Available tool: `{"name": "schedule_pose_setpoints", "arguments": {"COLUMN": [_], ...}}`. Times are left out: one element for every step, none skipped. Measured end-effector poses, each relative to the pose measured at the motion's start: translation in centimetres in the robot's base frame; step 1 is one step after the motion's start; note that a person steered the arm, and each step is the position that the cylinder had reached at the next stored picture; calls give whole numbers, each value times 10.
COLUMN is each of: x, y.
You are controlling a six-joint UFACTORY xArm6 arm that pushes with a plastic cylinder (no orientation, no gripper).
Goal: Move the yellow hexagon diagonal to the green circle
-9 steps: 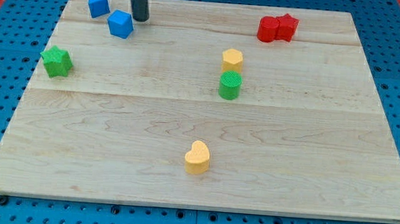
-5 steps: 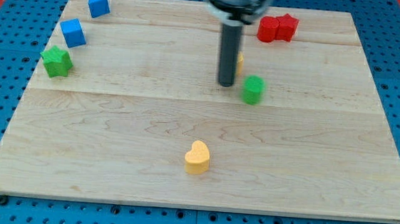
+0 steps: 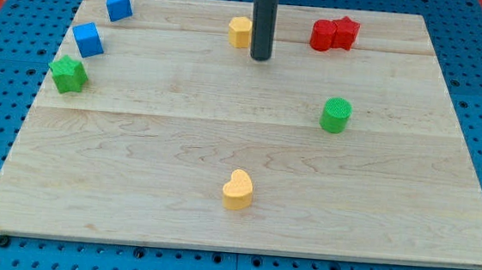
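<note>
The yellow hexagon point(image 3: 240, 31) sits near the view's top centre of the wooden board. My tip point(image 3: 260, 56) is just to its right and slightly below, touching or almost touching it. The green circle point(image 3: 336, 115) stands at the right of the middle, well below and to the right of the hexagon.
Two red blocks point(image 3: 333, 34) sit together at the top right. Two blue blocks point(image 3: 118, 5) point(image 3: 87, 38) and a green star point(image 3: 68, 73) are at the left. A yellow heart point(image 3: 238, 189) lies at the bottom centre. The board's top edge point(image 3: 200, 1) is close above the hexagon.
The yellow hexagon moved up and left, away from the green circle. The green circle slid right. One blue block moved down-left. My tip went to the middle, then up beside the hexagon.
</note>
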State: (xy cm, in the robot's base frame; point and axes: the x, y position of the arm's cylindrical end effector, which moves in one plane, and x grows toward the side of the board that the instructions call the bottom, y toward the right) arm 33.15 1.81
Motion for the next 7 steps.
{"name": "schedule_pose_setpoints", "arguments": {"x": [-37, -57, -32, 76, 159, 239, 246], "y": [-47, -21, 13, 33, 40, 39, -19]}}
